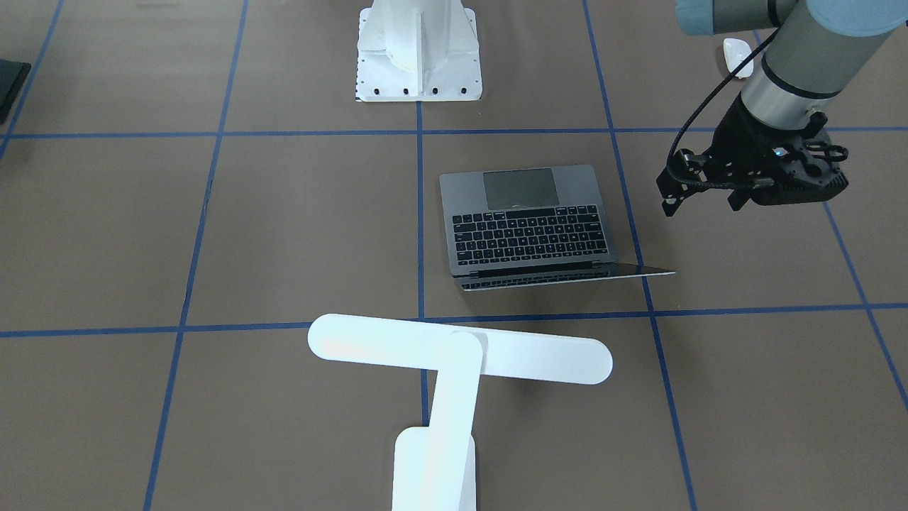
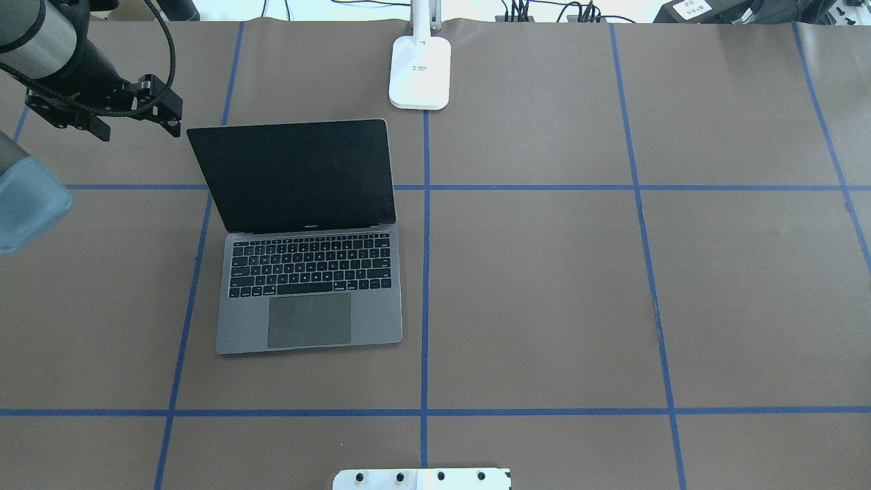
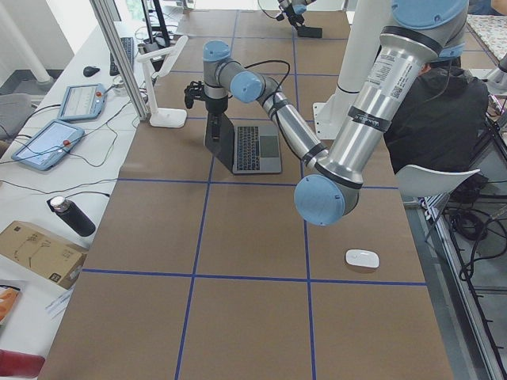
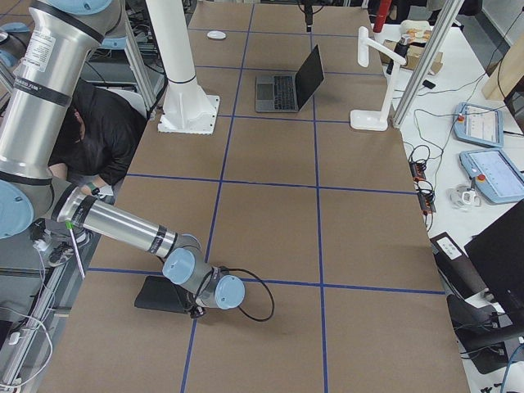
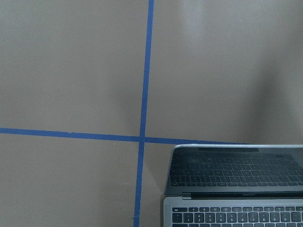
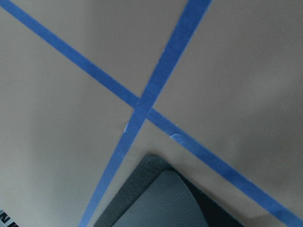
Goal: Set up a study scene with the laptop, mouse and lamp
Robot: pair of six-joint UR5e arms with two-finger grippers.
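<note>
The laptop (image 2: 309, 320) is seen open on the table (image 2: 544, 286), and the lamp (image 1: 539, 358) is placed just behind its screen. The mouse (image 3: 362, 258) is found well apart. The left gripper (image 2: 139, 126) is held wide open and empty beside the screen. The right gripper (image 4: 196, 309) is seen by a black pad (image 4: 160, 293); its finger state cannot be told.

Heads up, your mouse (image 1: 738, 55) is mostly in plain sight beside the left arm (image 1: 794, 64) in the front view. The lamp (image 1: 532, 358) has its base running off the bottom edge there, while overhead only that base shows. The left wrist cam clips the laptop (image 5: 236, 189) at its bottom and right edges, and the right one catches just a corner of the mouse pad (image 6: 165, 203). The right gripper (image 4: 196, 309) sits buried under its own wrist, so you can't tell how its jaws stand.
</note>
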